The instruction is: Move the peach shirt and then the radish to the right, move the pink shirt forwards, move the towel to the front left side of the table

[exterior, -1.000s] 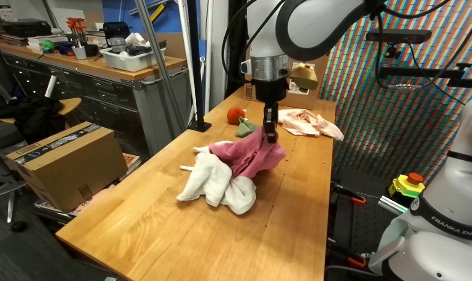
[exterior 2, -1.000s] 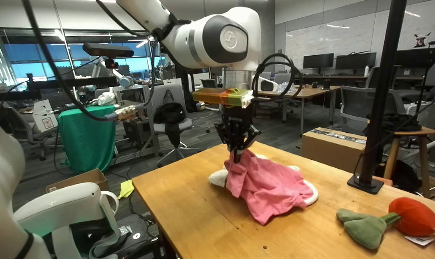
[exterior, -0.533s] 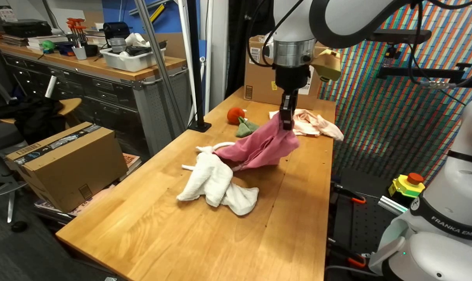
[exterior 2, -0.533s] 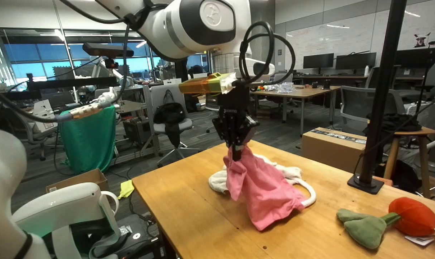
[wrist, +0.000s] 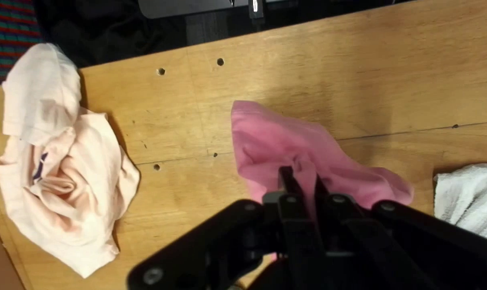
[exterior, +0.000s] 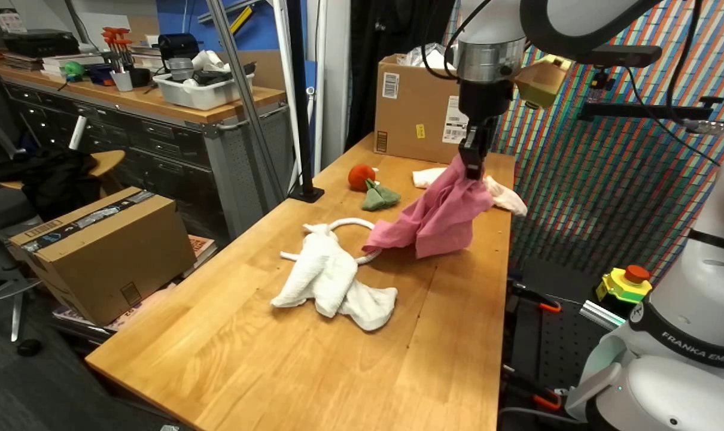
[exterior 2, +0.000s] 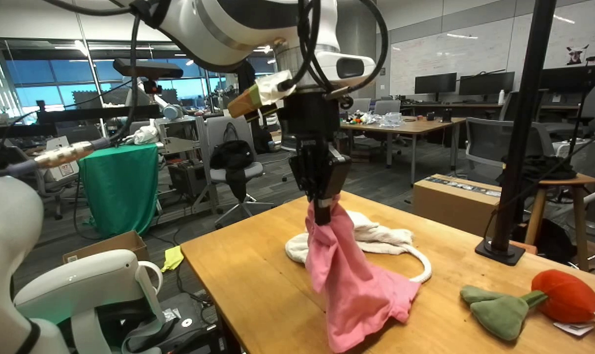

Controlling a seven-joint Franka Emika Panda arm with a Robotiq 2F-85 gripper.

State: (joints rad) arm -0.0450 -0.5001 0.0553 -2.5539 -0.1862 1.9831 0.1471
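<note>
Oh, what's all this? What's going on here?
A robot arm has the pink shirt gripped in its pincer, bunched at the top, with the rest draping down toward the table. Nothing else is in its grip: the off-white towel lies crumpled on the table, the peach shirt lies in a heap apart from the pink one, and the toy radish rests there too.

Pale peach shirt (wrist: 92,169); deep rose pink shirt (exterior 2: 354,300); red radish (exterior 2: 565,297) with green top (exterior 2: 501,314); cream towel (exterior: 329,278); golden-brown, grained table (exterior: 314,365).
</note>
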